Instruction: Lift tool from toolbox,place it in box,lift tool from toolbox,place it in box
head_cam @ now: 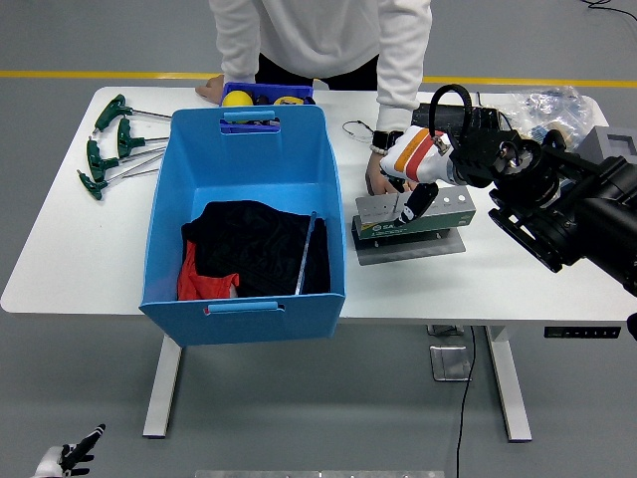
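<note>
**Reaching over the tool holder beside the blue bin**

Reaching in from the right, the robot's right hand (413,174) sits over the grey and green tool holder (413,224), which stands on a flat grey plate on the white table (60,249). Its white and orange back faces the camera, and one dark finger (410,206) points down against the holder's front. Whether the other fingers are curled around a tool is hard to make out from this angle, so the grip cannot be told.

Close behind the robot's hand, a person in a white sleeve rests a hand (380,177) on the far left corner of the holder, crowding the same spot. The person's other hand (209,89) lies on the table's far edge.

Just left of the holder stands a large blue bin (244,149), its right wall between the holder and the bin's inside. In it lie a dark cloth with a red patch (249,249) and a long thin metal tool (307,254) leaning along the right wall.

Green-handled T wrenches (109,144) lie at the table's far left, well apart. A small blue tray with a yellow object (261,96) sits behind the bin. A clear plastic bag (547,105) lies at the far right.

The left hand (65,458) hangs low at the bottom left corner, below the table, its fingers loosely spread.
</note>
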